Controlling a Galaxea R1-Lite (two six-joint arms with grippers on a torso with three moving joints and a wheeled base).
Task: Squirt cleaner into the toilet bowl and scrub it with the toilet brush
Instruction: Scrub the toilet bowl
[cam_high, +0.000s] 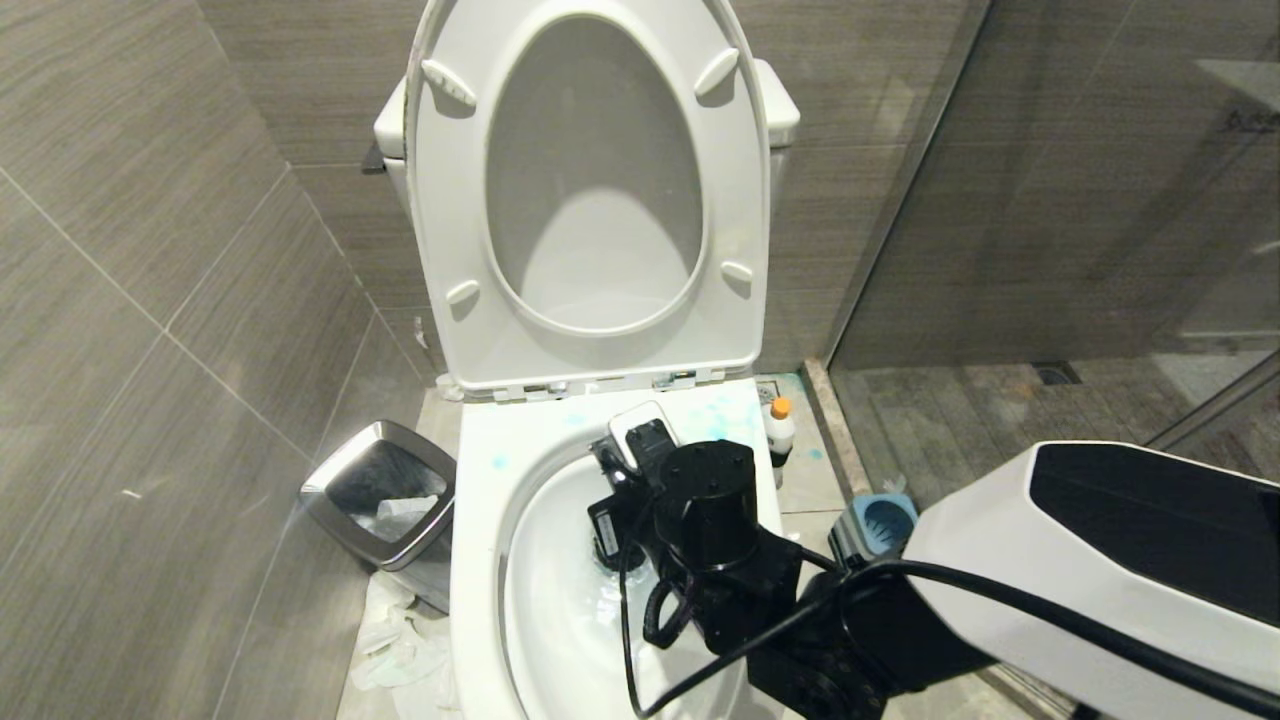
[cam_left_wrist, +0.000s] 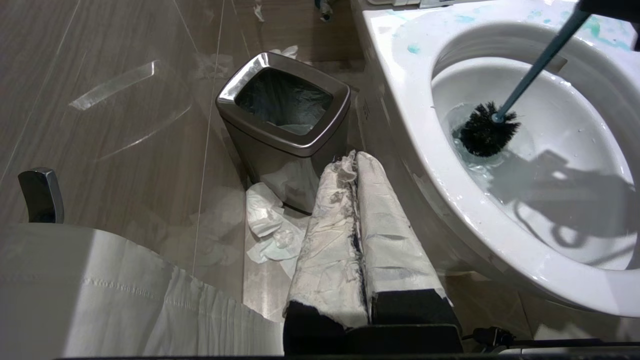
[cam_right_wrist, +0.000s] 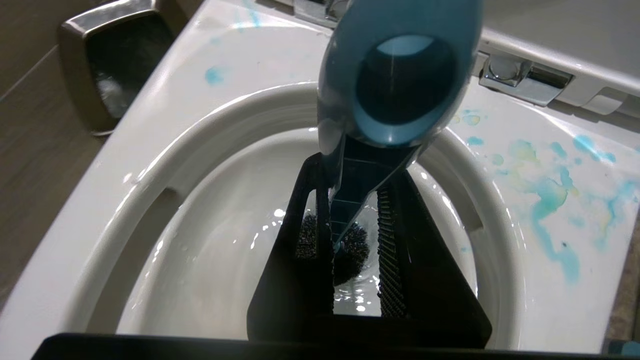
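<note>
The white toilet bowl (cam_high: 480, 560) stands in the middle with its seat and lid (cam_high: 590, 190) raised. My right gripper (cam_high: 625, 480) hangs over the bowl, tilted well forward, shut on the blue-grey handle of the toilet brush (cam_right_wrist: 395, 80). The black bristle head (cam_left_wrist: 487, 130) sits in the water at the bottom of the bowl (cam_left_wrist: 550, 165). Seen from the right wrist, the gripper (cam_right_wrist: 357, 175) clamps the handle above the head (cam_right_wrist: 352, 250). The cleaner (cam_high: 780, 430), a white bottle with an orange cap, stands on the floor right of the toilet. My left gripper (cam_left_wrist: 352, 160) is shut, parked low beside the bowl.
A steel waste bin (cam_high: 385, 490) stands left of the toilet, with crumpled tissue (cam_high: 400, 640) on the floor by it. The blue-grey brush holder (cam_high: 872, 525) sits on the floor to the right. Teal stains (cam_right_wrist: 550, 200) mark the rim. A glass shower partition (cam_high: 1050, 200) closes off the right.
</note>
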